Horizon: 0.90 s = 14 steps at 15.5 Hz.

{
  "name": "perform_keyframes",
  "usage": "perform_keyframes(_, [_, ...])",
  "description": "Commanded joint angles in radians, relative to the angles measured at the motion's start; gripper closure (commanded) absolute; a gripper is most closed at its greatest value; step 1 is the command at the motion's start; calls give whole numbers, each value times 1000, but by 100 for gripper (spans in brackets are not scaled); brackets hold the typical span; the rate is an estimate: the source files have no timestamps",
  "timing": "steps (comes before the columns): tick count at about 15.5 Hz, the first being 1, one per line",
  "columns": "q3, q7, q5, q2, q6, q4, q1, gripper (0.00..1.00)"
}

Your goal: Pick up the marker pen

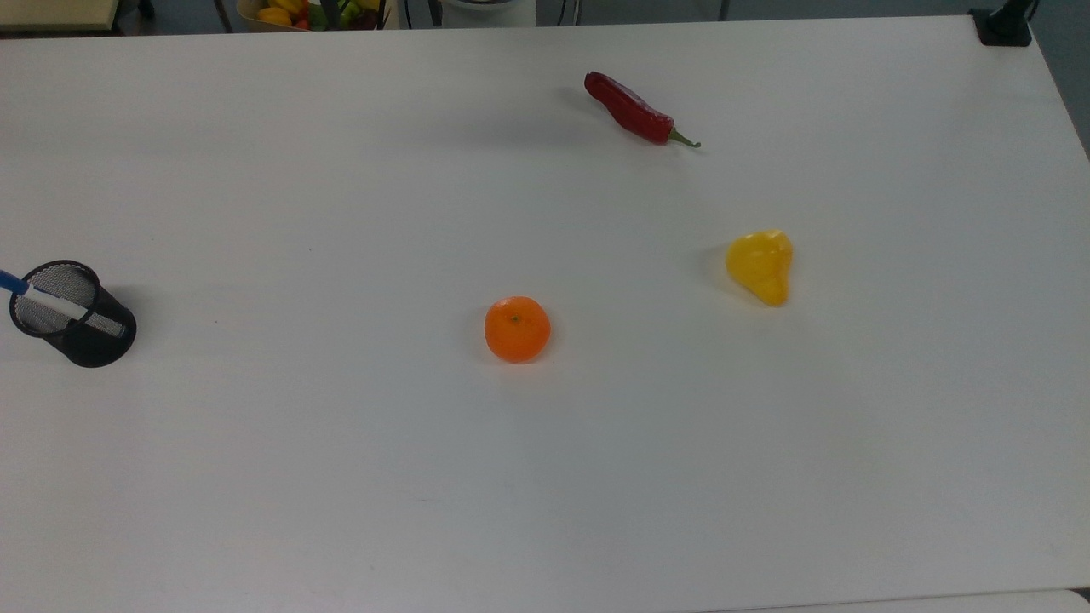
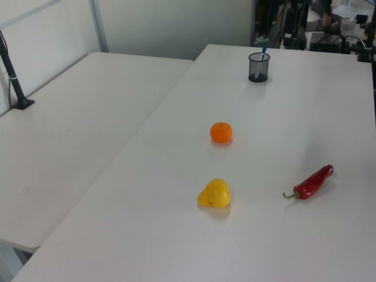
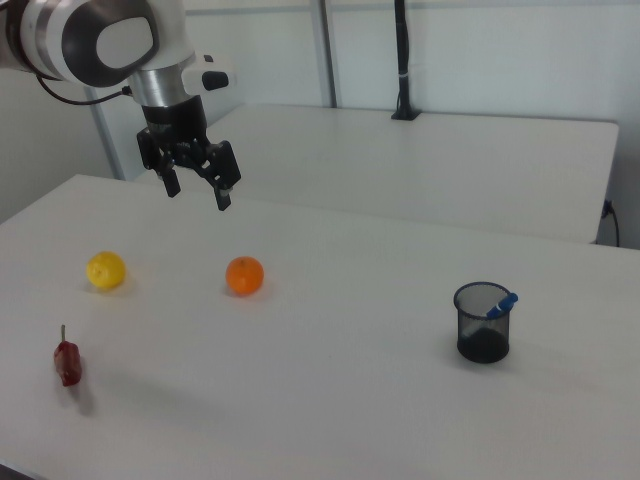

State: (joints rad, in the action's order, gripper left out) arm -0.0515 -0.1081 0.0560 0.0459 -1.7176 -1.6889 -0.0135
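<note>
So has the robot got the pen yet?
Not yet, nothing looks done. The blue-capped white marker pen sits in the black mesh cup. The pincer hangs open and empty above the table, nearer the round orange. Reaching the cup, gripping and lifting the pen are all left.

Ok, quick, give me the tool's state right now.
Tool: open, holding nothing, hanging in the air above the table. The marker pen sits in the mesh pen cup.
</note>
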Motion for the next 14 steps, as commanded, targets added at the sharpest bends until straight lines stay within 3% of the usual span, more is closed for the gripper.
perform_keyframes(1, [-2, -8, -2, 17, -14, -12, 0, 0])
perform_keyframes(9, [-4, -7, -1, 19, 7, -15, -2, 0])
perform_keyframes(14, [-22, 138, -4, 12, -52, 0, 12, 0])
